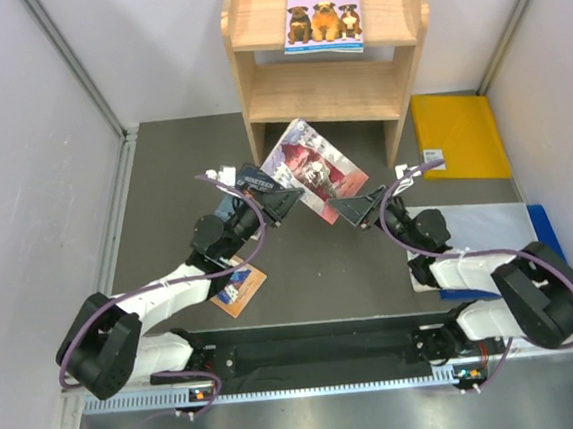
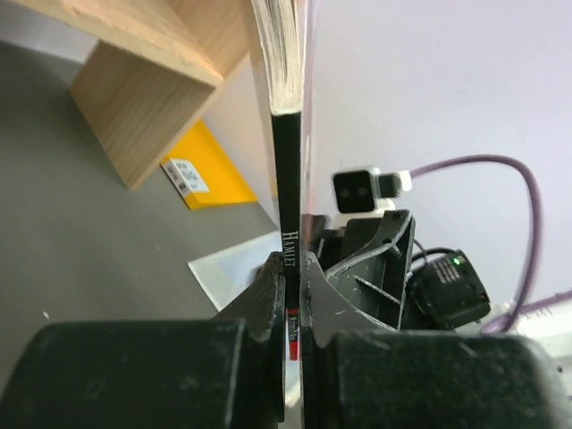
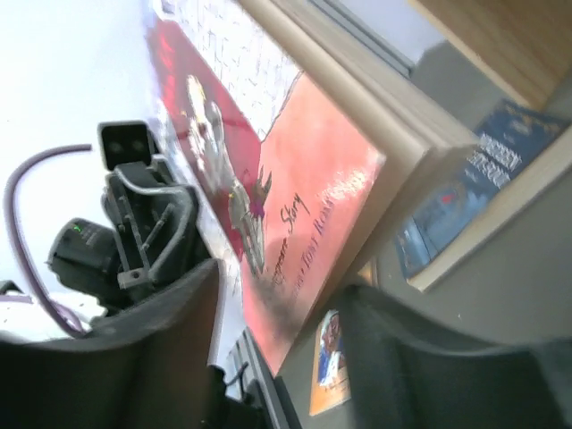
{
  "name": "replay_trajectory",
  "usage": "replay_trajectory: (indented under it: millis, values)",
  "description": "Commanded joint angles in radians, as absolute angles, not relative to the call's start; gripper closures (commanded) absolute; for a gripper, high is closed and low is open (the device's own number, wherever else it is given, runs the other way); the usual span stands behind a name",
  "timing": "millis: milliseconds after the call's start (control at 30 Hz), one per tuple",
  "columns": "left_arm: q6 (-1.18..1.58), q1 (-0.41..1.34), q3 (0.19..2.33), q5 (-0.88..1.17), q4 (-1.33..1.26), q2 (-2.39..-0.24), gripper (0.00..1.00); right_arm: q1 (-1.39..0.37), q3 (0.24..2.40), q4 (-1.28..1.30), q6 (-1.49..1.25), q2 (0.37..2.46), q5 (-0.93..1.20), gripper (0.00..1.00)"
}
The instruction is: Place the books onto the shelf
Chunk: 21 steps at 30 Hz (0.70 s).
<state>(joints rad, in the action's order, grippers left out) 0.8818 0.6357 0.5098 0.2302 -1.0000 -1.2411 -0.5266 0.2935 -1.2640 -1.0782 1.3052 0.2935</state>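
A book with a red and pink cover [image 1: 312,162] hangs tilted in the air in front of the pale wood shelf [image 1: 331,90]. My left gripper [image 1: 284,203] is shut on its black spine [image 2: 288,179], with the book edge-on between the fingers [image 2: 268,295]. My right gripper [image 1: 346,209] stands open around the opposite lower corner of the cover [image 3: 331,206], and gaps show on both sides. The book with three dogs [image 1: 322,16] lies on the shelf's top tier. An orange book [image 1: 238,287] lies on the floor by the left arm. A dark blue book [image 3: 483,179] lies on the floor behind it.
A yellow folder [image 1: 458,134] lies on the floor right of the shelf. A white plastic sheet [image 1: 488,222] lies beside the right arm, with a blue edge [image 1: 544,230] past it. Grey walls close in on both sides.
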Motion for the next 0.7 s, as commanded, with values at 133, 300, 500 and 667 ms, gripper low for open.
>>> replay_trajectory:
  millis: [133, 300, 500, 667]
  values:
    - [0.908, 0.638, 0.503, 0.239, -1.129, -1.262, 1.0, -0.52, 0.383, -1.327, -1.017, 1.203, 0.322, 1.0]
    - [0.881, 0.638, 0.515, 0.218, -1.091, -1.27, 1.0, -0.518, 0.39, -1.287, -0.999, 1.164, 0.334, 1.0]
    - [0.793, 0.638, 0.471, 0.18, -0.942, -1.203, 0.63, -0.529, 0.526, -0.958, -0.8, 1.051, 0.341, 1.0]
    - [0.756, 0.637, 0.329, 0.107, -0.857, -1.124, 0.49, -0.555, 0.745, -0.635, -0.585, 1.035, 0.325, 1.0]
